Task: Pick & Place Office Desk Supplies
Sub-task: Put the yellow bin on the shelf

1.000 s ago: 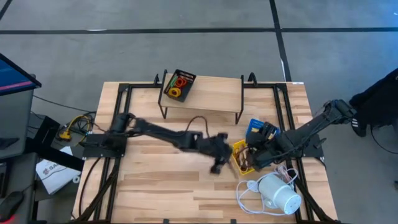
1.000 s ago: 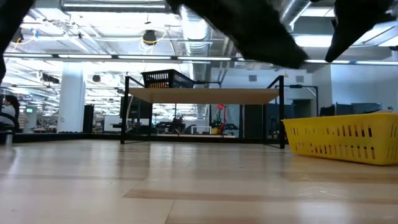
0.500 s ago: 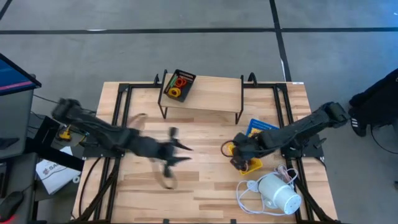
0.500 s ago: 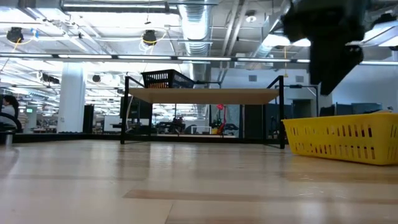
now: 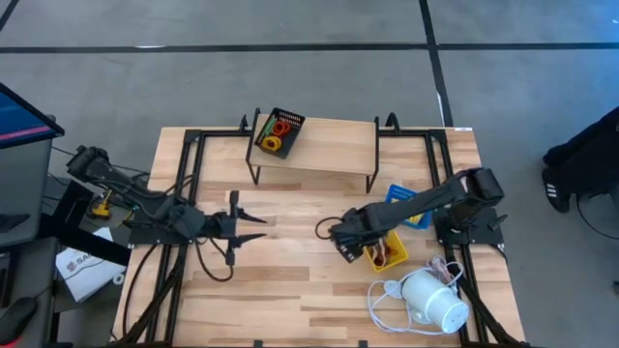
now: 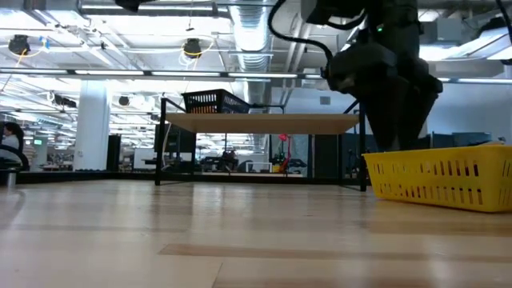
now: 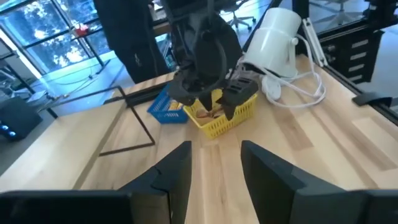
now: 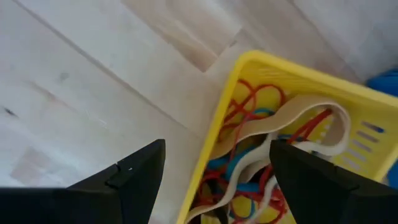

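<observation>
Your right gripper (image 5: 340,237) hangs just beside the small yellow plastic basket (image 5: 391,253), fingers spread wide with nothing between them. Inside that basket lies a tangle of red, blue and tan rubber-band loops (image 8: 261,152). Your left gripper (image 5: 253,224) sits well apart over the bare wooden table (image 5: 300,290), fingers parted and empty. More supplies sit in the black mesh tray (image 5: 278,132) on the raised shelf (image 5: 329,145).

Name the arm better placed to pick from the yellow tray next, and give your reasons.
Right. The right gripper hangs open at the yellow tray holding the rubber bands; the left gripper, open, sits well across the table.
</observation>
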Robot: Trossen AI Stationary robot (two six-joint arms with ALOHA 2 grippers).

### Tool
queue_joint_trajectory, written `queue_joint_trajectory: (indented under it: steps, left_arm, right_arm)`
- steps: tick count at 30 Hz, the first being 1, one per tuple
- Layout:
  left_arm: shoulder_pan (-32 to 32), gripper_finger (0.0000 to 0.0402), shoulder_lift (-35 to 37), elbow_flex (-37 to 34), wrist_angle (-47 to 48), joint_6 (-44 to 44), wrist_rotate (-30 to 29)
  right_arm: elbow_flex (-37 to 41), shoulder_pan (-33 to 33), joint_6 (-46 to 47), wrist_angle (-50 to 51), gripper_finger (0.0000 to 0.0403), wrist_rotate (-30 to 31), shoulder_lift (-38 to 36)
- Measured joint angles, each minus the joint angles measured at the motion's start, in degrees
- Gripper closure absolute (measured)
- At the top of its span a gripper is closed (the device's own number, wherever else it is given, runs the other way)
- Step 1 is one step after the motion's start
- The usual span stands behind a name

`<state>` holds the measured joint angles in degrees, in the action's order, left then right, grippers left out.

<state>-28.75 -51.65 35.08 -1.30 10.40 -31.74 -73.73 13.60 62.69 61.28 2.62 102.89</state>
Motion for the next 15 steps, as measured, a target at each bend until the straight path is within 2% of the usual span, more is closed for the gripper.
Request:
queue_joint_trajectory:
  steps: [10,12,15]
  left_arm:
    - [-0.88,0.0268,-1.43,-1.17,-2.27,-0.24,0.04]
    - [-0.88,0.0268,-1.43,-1.17,-2.28,-0.38,0.03]
    - [-0.87,0.0269,-1.43,-1.17,-2.35,-0.51,0.02]
  right_arm:
    - [-3.63,0.19,-1.03,0.93,0.0127,-0.71,5.04]
    - [-3.46,-0.17,-1.51,2.58,0.0153,-1.38,5.64]
    - [-3.56,-0.74,-3.08,3.24,0.0226,-2.4,6.87]
